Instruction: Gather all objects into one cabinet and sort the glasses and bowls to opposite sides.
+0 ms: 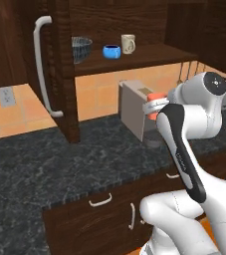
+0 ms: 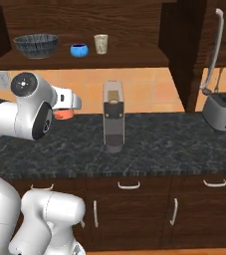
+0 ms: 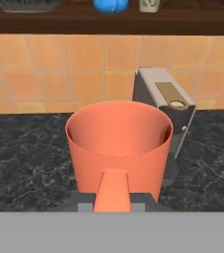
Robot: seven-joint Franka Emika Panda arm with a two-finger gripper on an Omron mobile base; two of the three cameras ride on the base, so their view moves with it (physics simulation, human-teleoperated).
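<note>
Orange-red cup (image 3: 118,148) clamped in tool (image 3: 112,195); above counter (image 1: 45,164)

Cabinet shelf (image 2: 134,61) holds 3 items: dark bowl (image 2: 36,45), blue bowl (image 2: 78,50), beige cup (image 2: 101,43).

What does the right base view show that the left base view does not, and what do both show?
Right base view: more of the silver toaster on the counter. Both: a wall socket on the tiles, the dark bowl, blue bowl and beige cup on the cabinet shelf, the coffee machine, and the gripper shut on the orange-red cup.
</note>
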